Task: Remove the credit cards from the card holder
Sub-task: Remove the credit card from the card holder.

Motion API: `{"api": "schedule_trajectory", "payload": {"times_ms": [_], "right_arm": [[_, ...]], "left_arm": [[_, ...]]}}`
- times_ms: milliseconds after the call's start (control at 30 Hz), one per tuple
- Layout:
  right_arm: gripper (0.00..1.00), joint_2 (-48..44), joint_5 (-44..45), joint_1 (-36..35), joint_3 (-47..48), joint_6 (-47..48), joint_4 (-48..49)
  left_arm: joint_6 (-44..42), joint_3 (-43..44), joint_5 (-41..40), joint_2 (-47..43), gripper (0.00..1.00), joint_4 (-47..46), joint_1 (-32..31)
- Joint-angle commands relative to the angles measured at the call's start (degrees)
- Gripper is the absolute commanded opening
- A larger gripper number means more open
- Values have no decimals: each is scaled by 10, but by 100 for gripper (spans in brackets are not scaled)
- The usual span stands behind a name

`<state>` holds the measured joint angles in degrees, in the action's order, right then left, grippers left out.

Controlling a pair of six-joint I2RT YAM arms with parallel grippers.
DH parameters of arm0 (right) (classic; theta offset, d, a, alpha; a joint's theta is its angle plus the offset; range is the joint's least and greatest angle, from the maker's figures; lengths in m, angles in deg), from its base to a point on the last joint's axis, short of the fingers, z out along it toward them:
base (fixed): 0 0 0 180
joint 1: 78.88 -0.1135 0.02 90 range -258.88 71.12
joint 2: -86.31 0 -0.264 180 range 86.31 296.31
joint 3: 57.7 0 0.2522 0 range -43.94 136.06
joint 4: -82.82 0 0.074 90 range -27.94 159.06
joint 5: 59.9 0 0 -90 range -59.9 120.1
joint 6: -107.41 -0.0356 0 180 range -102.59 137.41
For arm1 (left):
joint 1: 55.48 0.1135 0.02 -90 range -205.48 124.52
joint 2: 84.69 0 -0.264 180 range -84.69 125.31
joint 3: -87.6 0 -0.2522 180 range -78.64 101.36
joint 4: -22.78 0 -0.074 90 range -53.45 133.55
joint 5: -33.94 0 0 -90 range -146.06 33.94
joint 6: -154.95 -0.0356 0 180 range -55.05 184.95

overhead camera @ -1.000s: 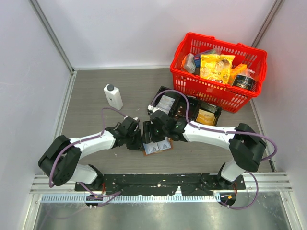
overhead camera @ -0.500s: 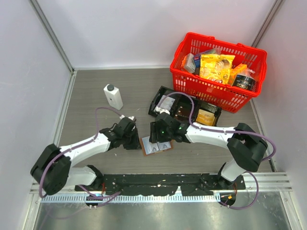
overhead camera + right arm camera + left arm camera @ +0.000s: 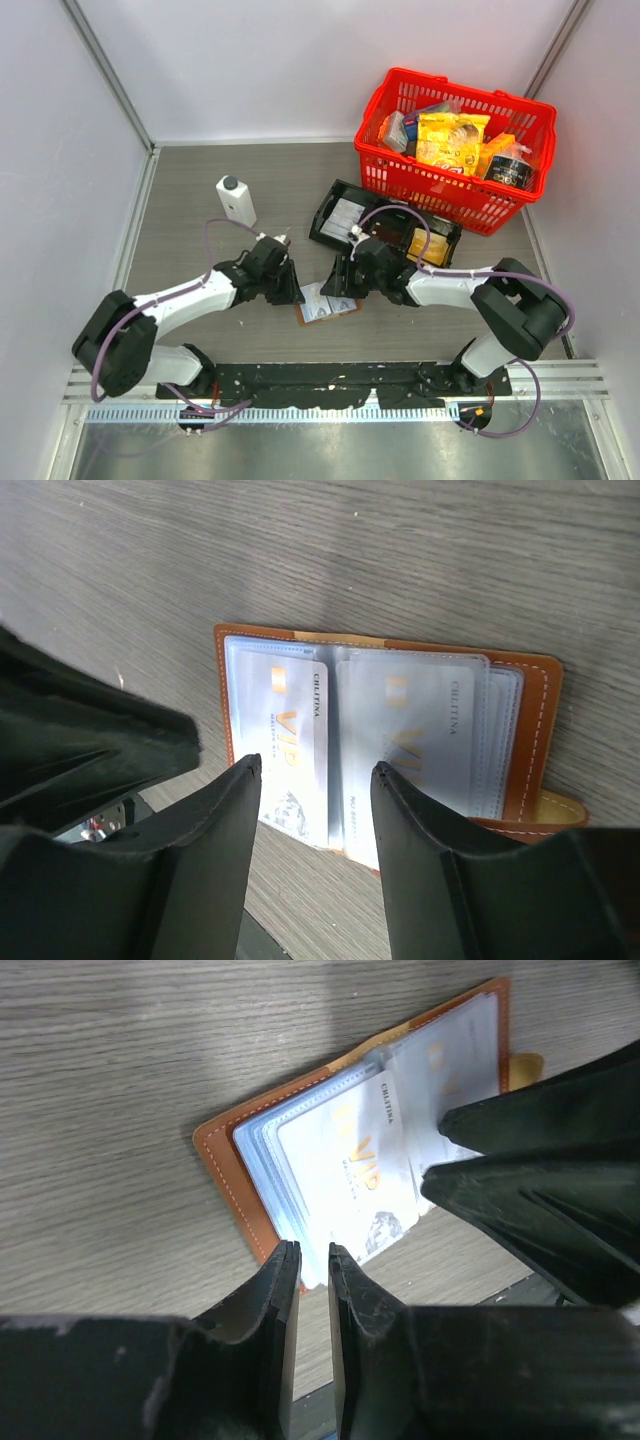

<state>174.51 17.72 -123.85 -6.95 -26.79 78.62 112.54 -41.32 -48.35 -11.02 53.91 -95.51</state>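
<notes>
The brown card holder lies open on the table between my two grippers. Its pale pockets hold whitish credit cards printed "VIP", and their ends stick out past the near brown edge. My left gripper is at the holder's left edge. In the left wrist view its jaws stand a narrow gap apart at the corner of the cards, with nothing between them. My right gripper is open wide and empty. It hovers over the holder's middle in the right wrist view.
A black compartment tray with packets lies just behind the holder. A red basket full of goods stands at the back right. A white bottle stands at the back left. The black base rail is close to the holder's near side.
My left gripper drew away to the left, then came back to the holder's left edge. My right gripper moved right, uncovering more of the holder.
</notes>
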Motion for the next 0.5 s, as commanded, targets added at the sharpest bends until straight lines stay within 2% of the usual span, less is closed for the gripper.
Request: {"api": "schedule_trajectory", "payload": {"times_ms": [0,267,467], "right_arm": [[52,-15,-36,7,-24,-19,97],[47,6,-48,8,-59,-29,139],[34,13,-61,8,-83,-35,190]], "left_arm": [[3,23,31,44,20,-56,-1],[-6,24,26,96,18,-59,-1],[-14,24,1,129,14,-30,-2]]}}
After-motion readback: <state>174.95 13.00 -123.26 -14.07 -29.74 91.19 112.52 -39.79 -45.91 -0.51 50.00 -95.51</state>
